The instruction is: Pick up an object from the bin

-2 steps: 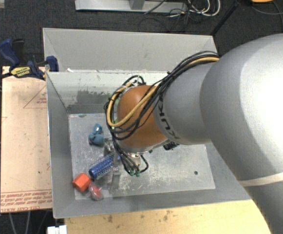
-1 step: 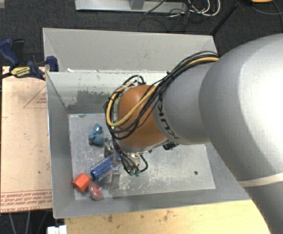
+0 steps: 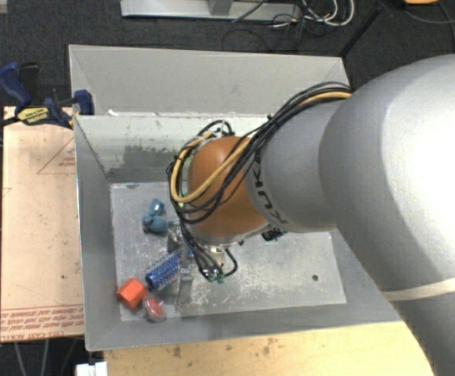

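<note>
Grey arm casing bulks closest, with cables running to its orange wrist cover, which hides much of the claw; whether the claw is apart or together cannot be told. A blue ridged block lies touching the claw on the view's left. Beyond the block, down-left, sit an orange cube and a pinkish round thing. Up-left of the claw lies a teal lump. The scuffed grey bin stands on dark carpet.
</note>
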